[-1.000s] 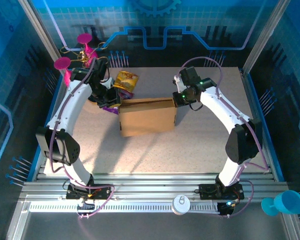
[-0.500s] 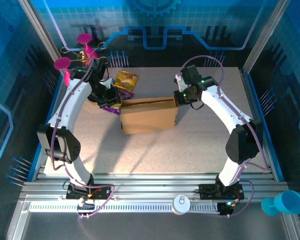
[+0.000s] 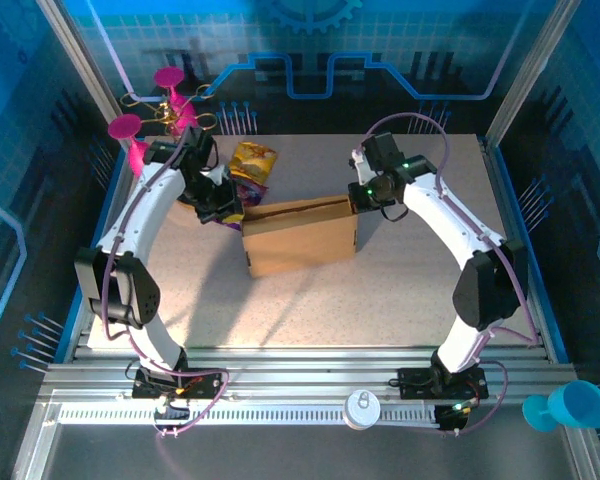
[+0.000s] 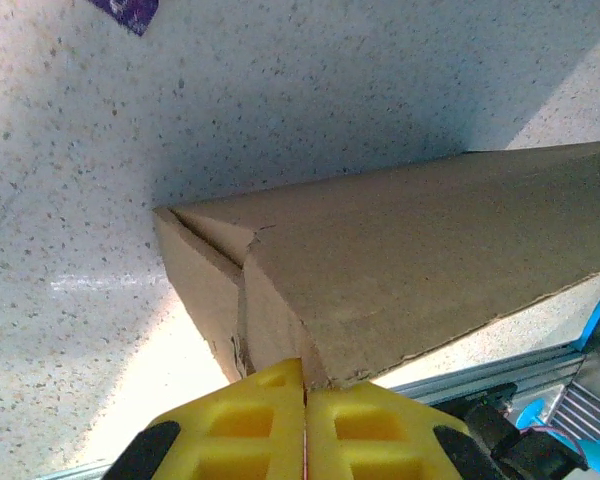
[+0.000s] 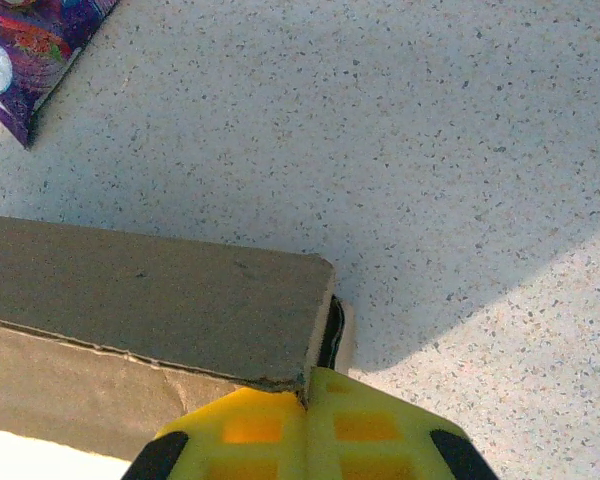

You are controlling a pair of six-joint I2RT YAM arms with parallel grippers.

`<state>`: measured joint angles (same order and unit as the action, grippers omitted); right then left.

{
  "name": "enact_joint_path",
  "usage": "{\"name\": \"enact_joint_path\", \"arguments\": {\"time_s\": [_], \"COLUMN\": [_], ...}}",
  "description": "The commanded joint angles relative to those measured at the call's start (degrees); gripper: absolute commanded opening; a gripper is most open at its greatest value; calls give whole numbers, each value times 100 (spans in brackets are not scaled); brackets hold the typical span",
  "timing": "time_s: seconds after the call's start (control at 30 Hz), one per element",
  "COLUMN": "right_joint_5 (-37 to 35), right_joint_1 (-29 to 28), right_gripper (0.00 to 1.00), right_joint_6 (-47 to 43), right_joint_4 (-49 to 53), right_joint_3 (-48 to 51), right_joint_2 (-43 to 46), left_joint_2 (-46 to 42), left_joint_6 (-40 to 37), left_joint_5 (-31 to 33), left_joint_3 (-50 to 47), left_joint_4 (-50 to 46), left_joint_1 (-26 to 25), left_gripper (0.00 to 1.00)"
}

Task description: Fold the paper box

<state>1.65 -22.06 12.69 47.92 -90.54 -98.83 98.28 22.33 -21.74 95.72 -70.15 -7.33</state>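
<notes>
The paper box [image 3: 300, 238] is plain brown cardboard, part raised, lying mid-table with its long side slightly askew. My left gripper [image 3: 230, 213] sits at the box's left end. In the left wrist view its yellow fingers [image 4: 260, 420] meet at the tips [image 4: 304, 372], with the cardboard edge [image 4: 410, 260] running into the seam. My right gripper [image 3: 360, 198] is at the box's far right corner. Seen from the right wrist, its tips [image 5: 308, 385] are pressed together on the corner of the upright wall [image 5: 150, 290].
A yellow snack packet [image 3: 253, 157] and a purple one [image 3: 245, 190] lie just behind the box's left end; the purple packet [image 5: 35, 45] also shows from the right wrist. Pink cups [image 3: 167, 78] stand at the far left corner. A blue cup [image 3: 570, 405] sits off the table, near right.
The box has slid a little to the right and turned slightly, its right end further back. Both grippers moved only slightly.
</notes>
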Motion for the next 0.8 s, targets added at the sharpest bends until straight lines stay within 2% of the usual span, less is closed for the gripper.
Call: {"name": "enact_joint_path", "arguments": {"time_s": [0.0, 0.6, 0.77], "right_joint_5": [91, -1, 11], "right_joint_1": [-61, -61, -61], "right_gripper": [0, 0, 0], "right_joint_6": [76, 81, 85], "right_joint_4": [-25, 86, 69], "right_joint_3": [172, 47, 77], "right_joint_2": [206, 229, 242], "left_joint_2": [-254, -237, -350], "left_joint_6": [317, 400, 356], "left_joint_5": [-519, -708, -683], "left_joint_3": [-156, 182, -113], "left_joint_4": [275, 117, 208], "left_joint_1": [-23, -14, -13], "left_gripper": [8, 8, 8]}}
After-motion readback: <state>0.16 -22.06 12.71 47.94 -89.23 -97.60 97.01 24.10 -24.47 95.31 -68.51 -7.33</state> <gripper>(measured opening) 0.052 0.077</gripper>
